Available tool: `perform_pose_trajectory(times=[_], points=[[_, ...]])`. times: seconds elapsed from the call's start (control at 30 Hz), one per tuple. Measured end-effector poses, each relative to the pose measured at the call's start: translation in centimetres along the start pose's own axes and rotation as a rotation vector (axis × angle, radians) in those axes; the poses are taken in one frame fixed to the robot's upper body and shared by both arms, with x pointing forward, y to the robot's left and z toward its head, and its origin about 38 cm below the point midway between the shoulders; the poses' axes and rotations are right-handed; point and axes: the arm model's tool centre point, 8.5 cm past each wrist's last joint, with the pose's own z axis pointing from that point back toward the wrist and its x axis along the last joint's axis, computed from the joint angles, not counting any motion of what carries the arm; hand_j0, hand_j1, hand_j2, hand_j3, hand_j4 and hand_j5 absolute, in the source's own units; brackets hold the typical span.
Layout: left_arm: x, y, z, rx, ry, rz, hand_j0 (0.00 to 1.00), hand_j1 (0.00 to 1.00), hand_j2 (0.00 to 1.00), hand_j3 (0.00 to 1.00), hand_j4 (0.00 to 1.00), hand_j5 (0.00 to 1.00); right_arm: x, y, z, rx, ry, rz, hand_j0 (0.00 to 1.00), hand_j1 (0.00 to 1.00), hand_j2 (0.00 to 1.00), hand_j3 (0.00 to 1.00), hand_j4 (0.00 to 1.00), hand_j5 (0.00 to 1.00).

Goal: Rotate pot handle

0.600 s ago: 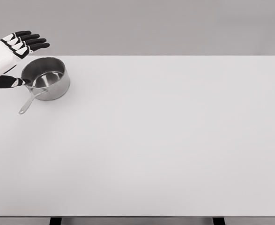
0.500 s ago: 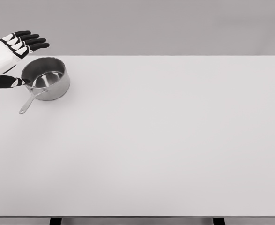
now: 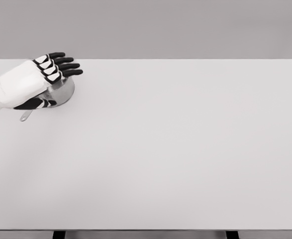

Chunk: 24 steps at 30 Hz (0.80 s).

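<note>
A steel pot [image 3: 63,92] stands near the table's far left corner, and my left hand [image 3: 41,82] covers most of it. Only the pot's right wall and a bit of rim show. The tip of the pot handle [image 3: 25,117] sticks out below my hand, pointing toward the lower left. My left hand hovers over the pot with its black fingers [image 3: 63,66] stretched out to the right, and it holds nothing. The thumb [image 3: 35,103] lies low beside the handle's base. My right hand is out of view.
The white table [image 3: 175,144] runs across the whole view, with its far edge just behind the pot and its left edge close to the handle. Two dark legs show under the front edge.
My left hand has moved right and down, from beside the pot's left rim to over the pot, now hiding most of it. The pot and its handle have not moved.
</note>
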Motion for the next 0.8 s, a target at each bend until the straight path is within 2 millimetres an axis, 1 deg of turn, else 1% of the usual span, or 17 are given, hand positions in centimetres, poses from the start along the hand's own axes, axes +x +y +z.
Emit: perform_pose_trajectory(times=[0.1,0.13,0.23,0.37,0.5,0.67,0.8], points=[[1.1,-1.3,-1.5,0.011,-0.031,-0.010,1.00,1.00,1.00,1.00,1.00,1.00,0.0,0.0,0.0,0.000,0.000,0.001,1.00,1.00,1.00,1.00,1.00,1.00],[1.5,-2.2,-1.7,0.009,-0.033,0.005,1.00,1.00,1.00,1.00,1.00,1.00,0.0,0.0,0.0,0.000,0.000,0.001,1.00,1.00,1.00,1.00,1.00,1.00],[1.8,-3.6,-2.6,0.016,-0.033,0.009,1.00,1.00,1.00,1.00,1.00,1.00,0.0,0.0,0.0,0.000,0.000,0.002,1.00,1.00,1.00,1.00,1.00,1.00],[0.7,-6.8,-3.6,-0.004,0.024,0.020,1.00,1.00,1.00,1.00,1.00,1.00,0.0,0.0,0.0,0.000,0.000,0.002,1.00,1.00,1.00,1.00,1.00,1.00],[-0.6,-9.2,-3.9,-0.028,0.086,0.038,1.00,1.00,1.00,1.00,1.00,1.00,0.0,0.0,0.0,0.000,0.000,0.002,1.00,1.00,1.00,1.00,1.00,1.00],[-0.8,-10.7,-4.4,-0.039,0.111,0.050,1.00,1.00,1.00,1.00,1.00,1.00,0.0,0.0,0.0,0.000,0.000,0.002,1.00,1.00,1.00,1.00,1.00,1.00],[-1.0,-11.2,-4.4,-0.047,0.122,0.056,1.00,1.00,1.00,1.00,1.00,1.00,0.0,0.0,0.0,0.000,0.000,0.002,1.00,1.00,1.00,1.00,1.00,1.00]])
